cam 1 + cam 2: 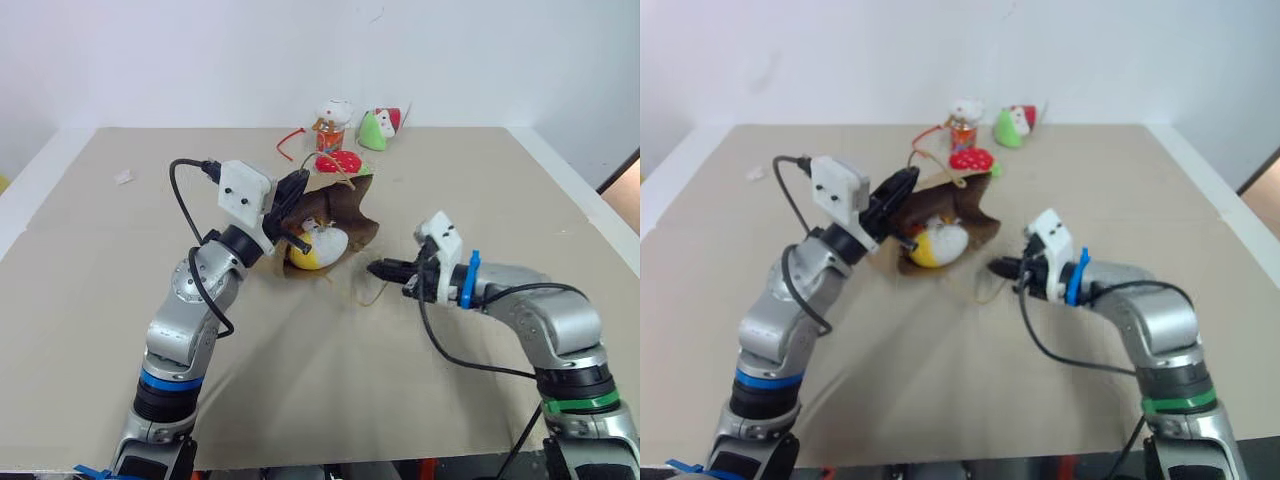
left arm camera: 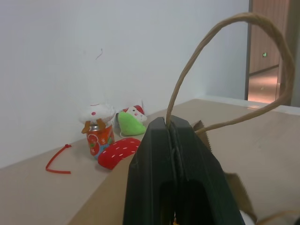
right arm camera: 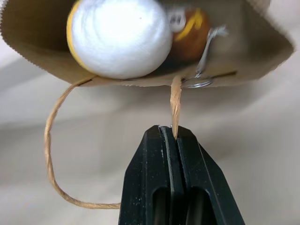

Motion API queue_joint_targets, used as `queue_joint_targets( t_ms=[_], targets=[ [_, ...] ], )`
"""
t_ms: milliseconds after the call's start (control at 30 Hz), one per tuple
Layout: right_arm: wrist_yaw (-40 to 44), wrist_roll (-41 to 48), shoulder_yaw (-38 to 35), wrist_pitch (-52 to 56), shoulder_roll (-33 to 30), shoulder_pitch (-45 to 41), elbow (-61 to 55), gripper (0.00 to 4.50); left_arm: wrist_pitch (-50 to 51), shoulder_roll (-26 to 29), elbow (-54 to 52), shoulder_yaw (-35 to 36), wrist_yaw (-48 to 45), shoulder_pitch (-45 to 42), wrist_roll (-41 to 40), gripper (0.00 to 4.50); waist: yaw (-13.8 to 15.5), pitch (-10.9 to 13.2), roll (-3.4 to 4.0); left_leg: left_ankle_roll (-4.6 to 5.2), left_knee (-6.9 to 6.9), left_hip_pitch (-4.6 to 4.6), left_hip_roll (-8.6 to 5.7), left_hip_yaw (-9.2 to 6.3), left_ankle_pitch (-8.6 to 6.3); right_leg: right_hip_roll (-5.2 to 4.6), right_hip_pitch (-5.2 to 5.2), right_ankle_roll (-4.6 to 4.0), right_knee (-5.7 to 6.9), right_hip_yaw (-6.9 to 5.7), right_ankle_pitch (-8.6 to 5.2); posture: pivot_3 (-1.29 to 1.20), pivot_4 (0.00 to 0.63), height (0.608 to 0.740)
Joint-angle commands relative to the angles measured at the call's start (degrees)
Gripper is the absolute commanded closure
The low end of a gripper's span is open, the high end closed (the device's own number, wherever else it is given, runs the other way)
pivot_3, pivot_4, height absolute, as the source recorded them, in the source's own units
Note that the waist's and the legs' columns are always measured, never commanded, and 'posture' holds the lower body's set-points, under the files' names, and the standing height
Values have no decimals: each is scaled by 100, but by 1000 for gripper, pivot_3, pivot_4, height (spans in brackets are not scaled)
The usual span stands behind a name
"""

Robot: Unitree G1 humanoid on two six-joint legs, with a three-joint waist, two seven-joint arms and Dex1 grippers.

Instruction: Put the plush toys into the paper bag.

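Both grippers flank the paper bag (image 1: pixel 345 215), which lies on its side on the table (image 1: pixel 300 380) with its mouth agape. Left gripper (image 2: pixel 169 129) is clamped on one cord handle (image 2: pixel 234 28); right gripper (image 3: pixel 171 133) is pinched on the other handle (image 3: pixel 175 101). Just inside the bag's mouth sits the yellow-and-white toy (image 3: pixel 119 35), with what seems to be the brown monkey (image 3: pixel 190 33) behind it. Uneven lifting could tip the mouth and roll the toy out; thin cord could slip free. More plush toys (image 1: pixel 345 135) wait beyond the bag.

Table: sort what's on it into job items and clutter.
Job: paper bag; yellow-and-white toy in its mouth; cord handles, each pinched by a shut gripper (left, right); red strawberry plush, green plush, cup-shaped toy.
Clutter: red cord.
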Motion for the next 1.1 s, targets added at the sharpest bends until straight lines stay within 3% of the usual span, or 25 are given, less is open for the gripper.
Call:
queue_joint_targets(
  t_ms=[33, 200, 500, 567, 667, 767, 833, 867, 900, 933, 967, 1067, 1100],
  targets=[
    [577, 793, -609, 622, -732, -581, -271, 4429, -111, -51, -99, 9, 0, -148, -26, 4500, 2, 0, -1, 1, -3, 0, 0, 1, 0, 0, 0, 0, -1, 1, 0, 0, 150, 740],
    [721, 1013, -350, 858, -1091, -994, -155, 4429, -156, -106, 43, -31, -46, -192, -29, 4500, -4, 1, -1, 1, -6, 5, 7, -3, -2, 7, 1, -8, -2, -2, -5, 0, 150, 740],
    [-62, -85, 624, -37, -426, -1150, 562, 4429, -109, -188, 215, -109, -162, -235, -48, 4500, -8, -1, -4, 0, -2, 5, 2, 11, -2, 0, 1, 0, -2, 13, 0, 0, 150, 740],
    [-170, -193, 631, -203, -231, -1168, 724, 3785, -52, -194, 243, -87, -202, -234, -115, 4500, -3, -1, -2, 1, -2, 0, 0, 10, -2, -1, -4, 2, -2, 13, 1, 0, 150, 740],
    [-136, -205, 589, -412, -97, -1173, 775, 2977, -29, -165, 242, -78, -258, -225, -164, 3913, -3, -1, -2, 1, -3, 0, 2, 7, -2, 2, -2, 1, -2, 10, 1, 0, 150, 740],
    [-27, -237, 517, -633, -79, -1216, 768, 1477, -19, -124, 237, -57, -301, -206, -190, 2489, -2, 0, 0, 1, -3, 0, 2, 7, -2, 2, -4, 1, -1, 10, 1, 0, 150, 740],
    [51, -291, 493, -774, -143, -1231, 836, 1089, -27, -109, 264, -46, -325, -206, -187, 2101, -2, 0, 0, 1, -3, 0, 2, 7, -2, 2, -3, 1, -1, 10, 0, 0, 150, 740],
    [83, -376, 508, -879, -218, -1231, 891, 565, -26, -101, 272, -39, -340, -207, -194, 1655, -3, 0, 0, 1, -3, 0, 2, 7, -2, 2, -3, 1, -2, 10, 0, 0, 150, 740],
    [109, -484, 523, -1007, -302, -1226, 957, 565, -17, -88, 276, -39, -358, -210, -199, 1655, -3, 0, 0, 1, -3, 0, 2, 7, -2, 2, -3, 1, -2, 10, 0, 0, 150, 740],
    [145, -566, 542, -1082, -383, -1219, 1017, 95, -17, -76, 285, -41, -372, -214, -204, 1270, -2, 0, 0, 1, -3, 0, 2, 7, -2, 2, -3, 1, -2, 10, 0, 0, 150, 740],
    [207, -672, 554, -1243, -456, -1205, 1087, 0, -22, -62, 295, -43, -387, -218, -207, 919, -2, 0, 0, 1, -3, 0, 1, 8, -2, 1, -3, 1, -2, 10, 1, 0, 150, 740],
    [165, -1038, 575, -1674, -555, -1250, 1422, 0, -65, -9, 317, -55, -448, -234, -198, 75, -3, 0, -1, 1, -3, 0, 0, 10, -2, 0, -3, 0, -2, 11, 0, 0, 150, 740],
    [135, -1135, 582, -1773, -551, -1266, 1513, 0, -82, 5, 328, -62, -459, -236, -199, 32, -4, 0, 0, 1, -3, 1, 1, 10, -2, 1, -3, 0, -2, 12, 0, 0, 150, 740]
  ],
)
